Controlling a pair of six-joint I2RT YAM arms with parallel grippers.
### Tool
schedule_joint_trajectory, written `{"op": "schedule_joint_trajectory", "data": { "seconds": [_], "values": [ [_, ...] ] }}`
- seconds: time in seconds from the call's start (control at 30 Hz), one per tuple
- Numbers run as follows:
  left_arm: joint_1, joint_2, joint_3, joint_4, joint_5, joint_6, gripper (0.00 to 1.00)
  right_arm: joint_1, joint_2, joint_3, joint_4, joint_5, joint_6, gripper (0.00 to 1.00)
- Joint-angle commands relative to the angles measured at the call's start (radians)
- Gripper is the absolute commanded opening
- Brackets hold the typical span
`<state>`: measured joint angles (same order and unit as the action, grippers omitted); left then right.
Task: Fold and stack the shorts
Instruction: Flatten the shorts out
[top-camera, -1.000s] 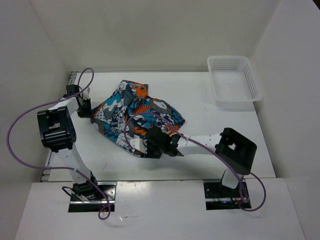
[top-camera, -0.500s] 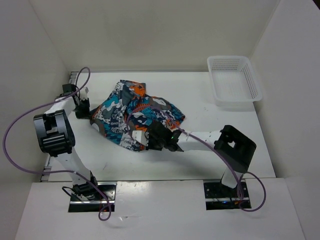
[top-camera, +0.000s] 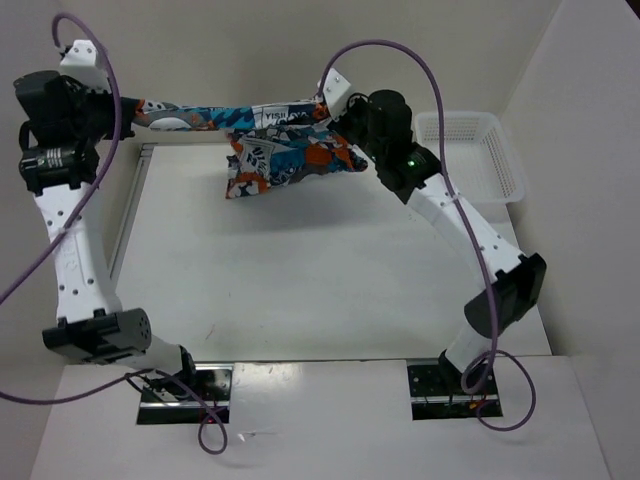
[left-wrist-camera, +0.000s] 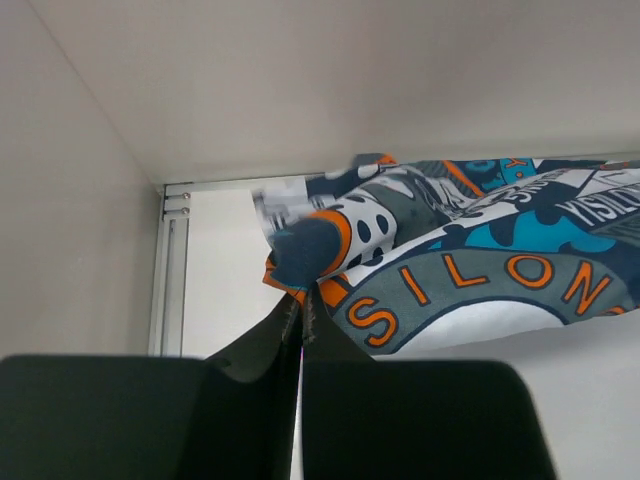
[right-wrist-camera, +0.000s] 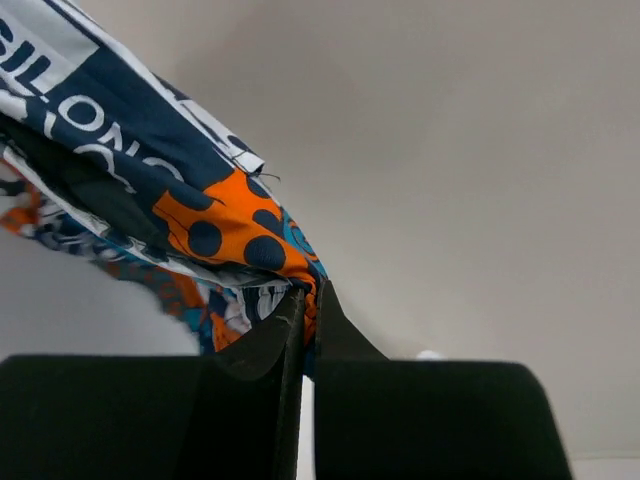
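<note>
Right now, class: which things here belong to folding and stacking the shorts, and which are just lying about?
In the job: printed shorts, stretched in the air; left gripper and right gripper, each shut on an end.
Lying about: white mesh basket, back right on the table.

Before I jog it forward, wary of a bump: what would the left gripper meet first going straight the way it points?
The left gripper is shut on the shorts, so cloth is right at its tips. Past that, its line seems to end at the back wall; how far is unclear.
</note>
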<state>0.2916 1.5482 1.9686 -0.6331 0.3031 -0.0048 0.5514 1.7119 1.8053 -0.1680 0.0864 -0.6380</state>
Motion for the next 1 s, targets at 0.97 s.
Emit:
{"op": "schedule_joint_trajectory", "data": {
  "seconds": [0.97],
  "values": [
    [-0.066,0.151,0.548,-0.281,-0.120,0.005,0.00,0.030,-0.059,0.137,0.146,0.260,0.028,0.00]
  ]
}}
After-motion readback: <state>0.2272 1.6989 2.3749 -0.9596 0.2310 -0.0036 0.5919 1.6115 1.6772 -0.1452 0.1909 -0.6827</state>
